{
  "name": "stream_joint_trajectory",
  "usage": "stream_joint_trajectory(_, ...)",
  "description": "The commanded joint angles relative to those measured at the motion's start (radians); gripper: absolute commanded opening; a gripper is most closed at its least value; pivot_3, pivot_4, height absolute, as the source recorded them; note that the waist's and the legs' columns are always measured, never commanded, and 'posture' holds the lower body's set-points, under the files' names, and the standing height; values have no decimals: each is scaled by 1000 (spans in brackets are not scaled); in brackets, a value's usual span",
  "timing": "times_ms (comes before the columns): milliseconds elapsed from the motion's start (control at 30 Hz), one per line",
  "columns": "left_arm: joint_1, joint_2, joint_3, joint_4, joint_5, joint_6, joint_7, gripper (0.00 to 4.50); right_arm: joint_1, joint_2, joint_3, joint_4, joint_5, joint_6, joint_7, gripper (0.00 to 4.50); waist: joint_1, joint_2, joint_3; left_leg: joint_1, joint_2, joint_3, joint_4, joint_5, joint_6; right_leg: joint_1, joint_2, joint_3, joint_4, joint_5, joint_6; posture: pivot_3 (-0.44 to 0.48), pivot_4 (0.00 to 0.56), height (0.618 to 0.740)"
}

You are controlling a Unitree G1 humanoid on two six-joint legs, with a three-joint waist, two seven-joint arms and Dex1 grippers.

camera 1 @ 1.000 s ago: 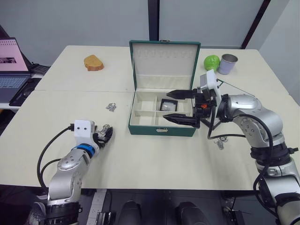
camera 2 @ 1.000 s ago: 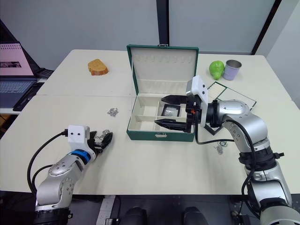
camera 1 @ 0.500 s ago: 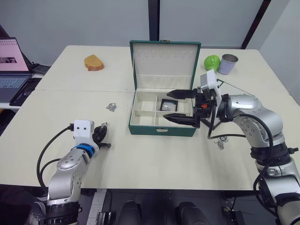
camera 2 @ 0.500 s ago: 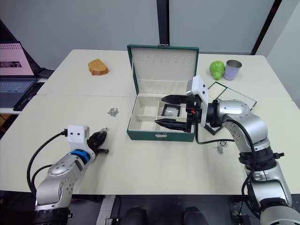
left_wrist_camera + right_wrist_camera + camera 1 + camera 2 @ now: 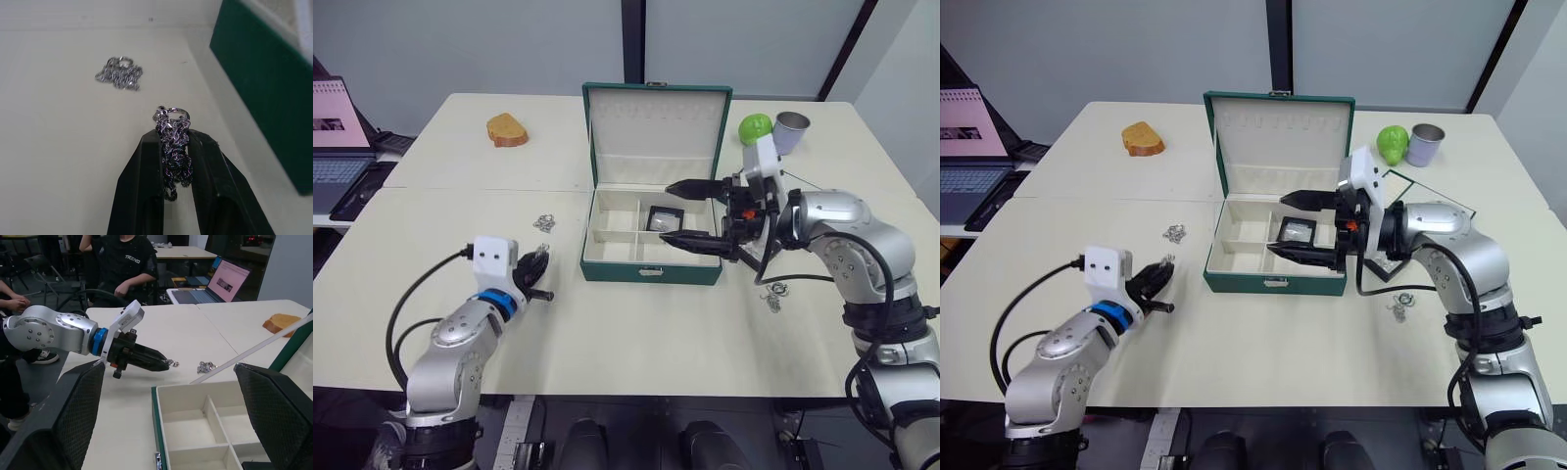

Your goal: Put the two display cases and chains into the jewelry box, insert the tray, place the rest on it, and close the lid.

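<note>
**Chain in your left gripper**

Head view: box (image 5: pixel 651 235) at centre, lid (image 5: pixel 656 122) up; your right gripper (image 5: pixel 693 213) spread wide above it, at 3 o'clock.

Left wrist: your left gripper (image 5: pixel 175 142) pinches a chain (image 5: pixel 173 149); another chain (image 5: pixel 119 75) lies beyond.

Right wrist: compartments show below.

The jewelry box (image 5: pixel 651 250) is set at the centre of the table (image 5: pixel 636 343), its lid (image 5: pixel 657 132) raised at 12 o'clock. One display case (image 5: pixel 664 218) is found inside it. A chain (image 5: pixel 544 223) is laid at 9 o'clock of the box. The rest (image 5: pixel 773 297) is placed at 4 o'clock. The tray (image 5: pixel 1430 206) is seen at 2 o'clock, with a ball (image 5: pixel 755 128) and cup (image 5: pixel 790 131) behind it. A bread-like piece (image 5: pixel 508 131) is set at 10 o'clock, a laptop (image 5: pixel 337 147) beyond the table's left edge.
</note>
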Motion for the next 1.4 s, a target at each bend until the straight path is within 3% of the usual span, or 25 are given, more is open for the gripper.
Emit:
stream_joint_trajectory(33,-41,34,28,-134,-70,88,4,404,-28,-17,-30,-10,12,-11,21,4500,0,0,0,0,0,0,0,0,0,0,0,0,0,0,0,0,150,740)
stream_joint_trajectory(333,-209,12,1,-196,-158,205,60,404,-62,-37,-42,55,-15,-39,38,4500,0,0,0,0,0,0,0,0,0,0,0,0,0,0,0,0,150,740)
stream_joint_trajectory(833,-450,-201,-207,119,27,71,196,404,-81,-104,-100,124,-64,-68,20,4500,-2,-1,1,-1,-1,1,0,0,0,0,0,1,-2,0,0,0,150,740)
stream_joint_trajectory(1400,-494,-263,-253,274,139,41,207,404,-73,-110,-115,100,-61,-43,1,4500,-1,-1,1,-1,-1,1,0,0,0,0,0,1,-2,0,0,0,150,740)
